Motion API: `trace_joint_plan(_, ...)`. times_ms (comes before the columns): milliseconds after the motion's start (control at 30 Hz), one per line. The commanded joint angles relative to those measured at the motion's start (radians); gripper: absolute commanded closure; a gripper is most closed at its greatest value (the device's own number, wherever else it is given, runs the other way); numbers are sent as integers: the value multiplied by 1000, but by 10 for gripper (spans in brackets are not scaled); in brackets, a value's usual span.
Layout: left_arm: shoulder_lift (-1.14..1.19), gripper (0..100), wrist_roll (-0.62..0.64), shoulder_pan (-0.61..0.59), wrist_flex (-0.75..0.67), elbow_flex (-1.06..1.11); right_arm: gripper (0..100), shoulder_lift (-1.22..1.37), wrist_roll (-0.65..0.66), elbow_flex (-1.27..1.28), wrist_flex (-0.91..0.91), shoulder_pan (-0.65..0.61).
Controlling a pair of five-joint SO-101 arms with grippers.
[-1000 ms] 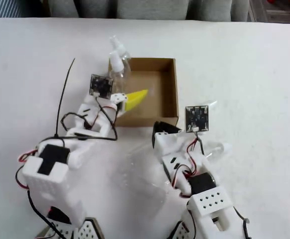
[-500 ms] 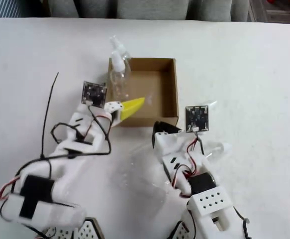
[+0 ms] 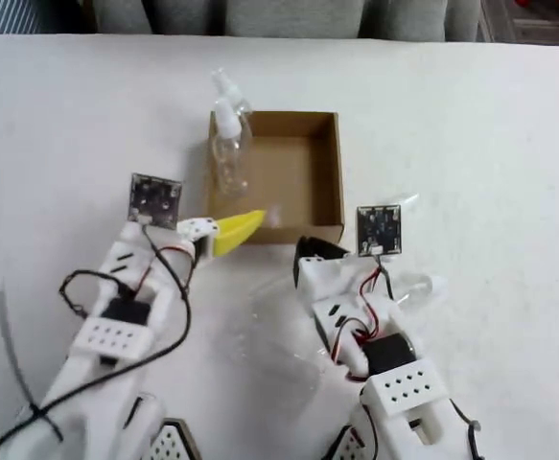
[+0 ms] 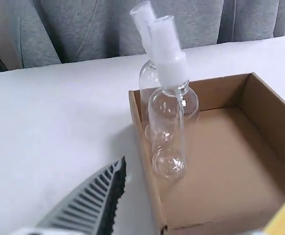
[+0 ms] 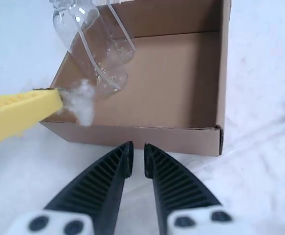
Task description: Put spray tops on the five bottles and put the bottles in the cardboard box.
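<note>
Two clear bottles (image 4: 167, 127) with white spray tops (image 4: 164, 44) stand inside the cardboard box (image 4: 264, 112), tilted against the side wall nearer the left arm. The left wrist view makes both tops plain, and the right wrist view shows their bases on the box floor. From the high view, a third bottle (image 3: 423, 287) lies on the surface (image 3: 471, 115) beside the right arm. The left gripper (image 4: 207, 182) hangs by the box's near corner, fingers wide and empty. The right gripper (image 5: 137, 149) sits just before the near wall, fingers narrow with nothing between.
</note>
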Motion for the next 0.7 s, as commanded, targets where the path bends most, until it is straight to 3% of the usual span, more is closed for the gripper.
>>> trace_joint_plan(0, -232, 536, 11, -33, 292, -11, 981, -8, 15, -9, -2, 13)
trace_joint_plan(333, -503, 562, 12, -30, 667, -6, 981, -7, 15, -6, 4, 15)
trace_joint_plan(433, -555, 691, 11, -35, 715, -5, 981, -16, 15, 8, -2, 15)
trace_joint_plan(600, -613, 993, 11, -68, 712, 37, 981, -16, 17, 9, -2, 15)
trace_joint_plan(667, -619, 944, 12, -119, 718, 41, 981, -16, 58, 9, -1, 15)
